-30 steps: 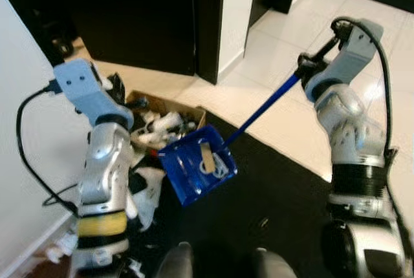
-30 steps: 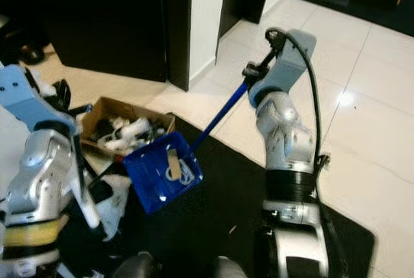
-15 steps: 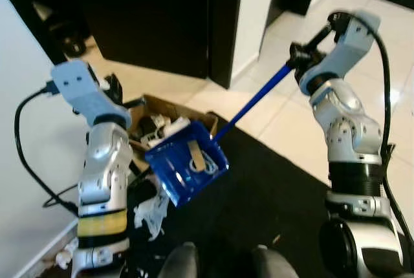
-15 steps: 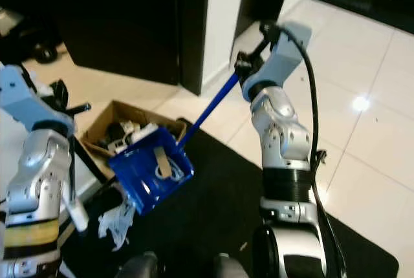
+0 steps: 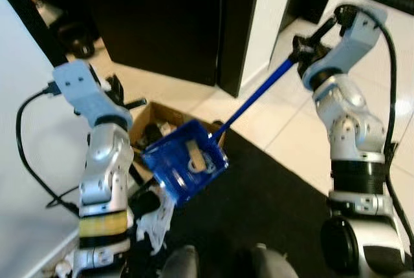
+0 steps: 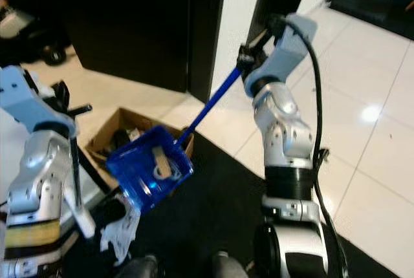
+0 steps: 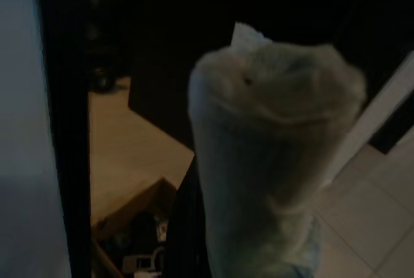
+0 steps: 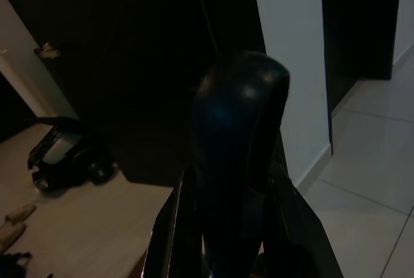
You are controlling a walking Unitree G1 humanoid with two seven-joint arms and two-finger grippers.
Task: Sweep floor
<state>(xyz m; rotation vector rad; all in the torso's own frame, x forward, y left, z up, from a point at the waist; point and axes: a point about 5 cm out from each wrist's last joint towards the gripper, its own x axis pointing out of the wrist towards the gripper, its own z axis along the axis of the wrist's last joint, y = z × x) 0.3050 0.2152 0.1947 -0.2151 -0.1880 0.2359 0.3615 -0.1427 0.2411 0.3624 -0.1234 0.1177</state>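
While held aloft — blue dustpan [image 5: 184, 169] over cardboard box [image 5: 150, 119].

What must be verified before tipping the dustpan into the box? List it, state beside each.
1. Right gripper clamped on the dustpan handle: ok.
2. Blue dustpan lifted off the floor, scraps inside: ok.
3. Dustpan over the cardboard box: ok, at the box's near edge.
4. Room left in the box: cannot tell; it already holds rubbish.
5. Left gripper holding the broom: cannot tell.
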